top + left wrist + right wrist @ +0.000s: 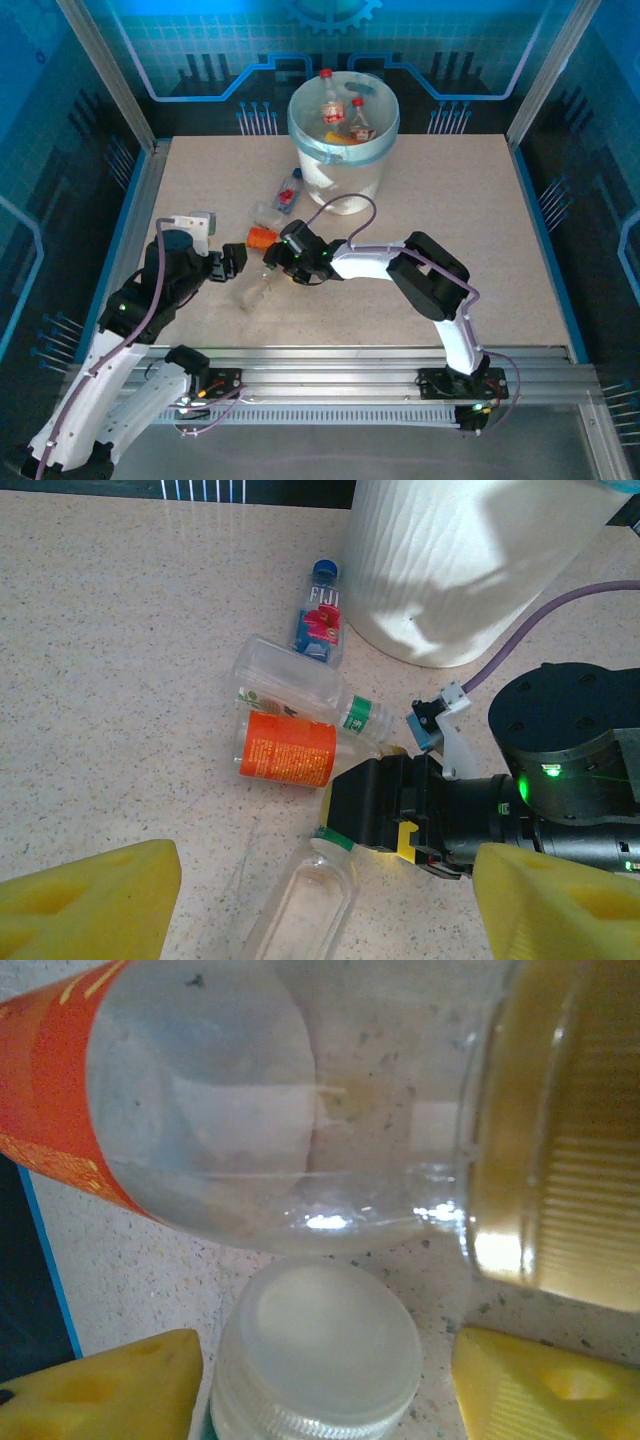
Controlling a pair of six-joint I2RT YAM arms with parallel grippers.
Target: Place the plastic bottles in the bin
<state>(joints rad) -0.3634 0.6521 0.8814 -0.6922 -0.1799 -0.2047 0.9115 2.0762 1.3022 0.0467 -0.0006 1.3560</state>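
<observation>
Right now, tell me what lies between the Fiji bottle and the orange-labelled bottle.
In the left wrist view, a clear green-necked bottle lies on its side between them.

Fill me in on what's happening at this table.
Two robot arms are clearing plastic bottles into the white bin, which holds two bottles. Four lie on the table in front of it, among them an orange-labelled bottle and a blue-capped bottle. The right gripper is down among them, its open fingers either side of the white cap of a clear bottle, not yet gripping. The left gripper hovers close by, open and empty.
</observation>
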